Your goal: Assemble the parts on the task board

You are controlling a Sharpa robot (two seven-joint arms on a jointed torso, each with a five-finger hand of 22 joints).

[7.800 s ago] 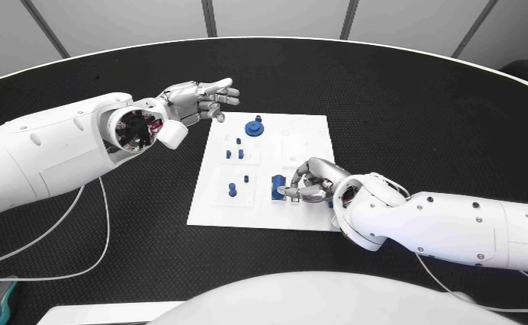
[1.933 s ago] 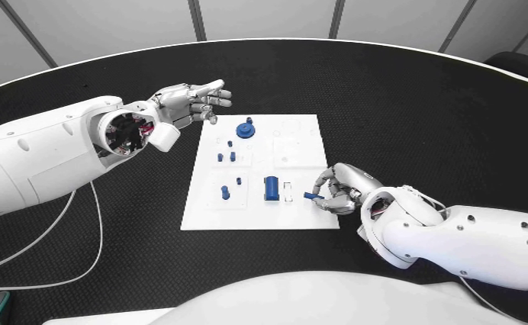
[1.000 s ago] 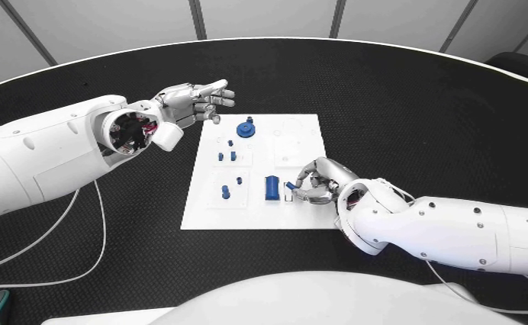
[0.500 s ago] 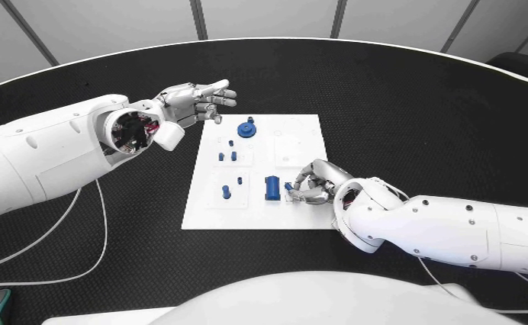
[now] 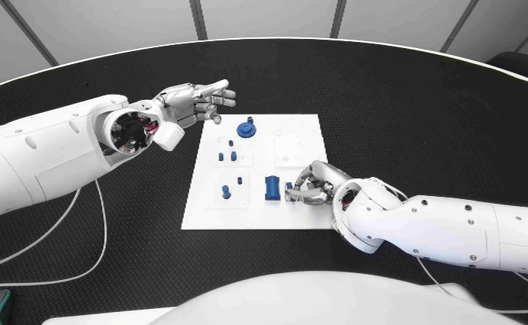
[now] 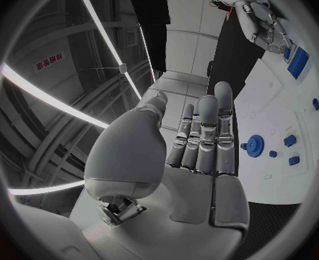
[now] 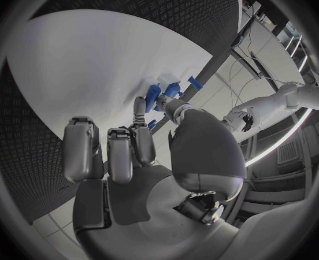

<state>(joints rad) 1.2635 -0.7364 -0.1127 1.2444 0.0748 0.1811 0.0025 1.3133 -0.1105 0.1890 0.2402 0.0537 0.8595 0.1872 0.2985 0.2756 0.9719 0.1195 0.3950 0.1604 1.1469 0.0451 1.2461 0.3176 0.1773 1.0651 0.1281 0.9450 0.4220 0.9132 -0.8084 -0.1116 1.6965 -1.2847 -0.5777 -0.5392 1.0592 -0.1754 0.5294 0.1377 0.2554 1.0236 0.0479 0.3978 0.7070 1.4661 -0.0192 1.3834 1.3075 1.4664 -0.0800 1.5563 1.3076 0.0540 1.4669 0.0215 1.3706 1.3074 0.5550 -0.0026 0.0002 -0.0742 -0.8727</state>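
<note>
The white task board (image 5: 209, 214) lies mid-table. On it stand a blue round knob (image 5: 248, 128) at the far end, several small blue pegs (image 5: 226, 191) and a blue block (image 5: 272, 188). My right hand (image 5: 313, 186) rests over the board's near right part and pinches a small blue part (image 5: 291, 185) just beside the block. In the right wrist view its fingertips (image 7: 140, 105) meet at blue pieces (image 7: 156, 96) on the board (image 7: 95, 58). My left hand (image 5: 199, 103) hovers open beyond the board's far left corner, holding nothing; its wrist view shows the knob (image 6: 255, 145) and block (image 6: 298, 62).
The black table (image 5: 418, 111) surrounds the board. A white cable (image 5: 94, 249) loops on the table near left, under my left arm. My right forearm (image 5: 440, 222) lies across the table's near right.
Over the last two seconds my right hand moved from the board's near right edge inward to the blue block, carrying the small blue part. The left hand has stayed still.
</note>
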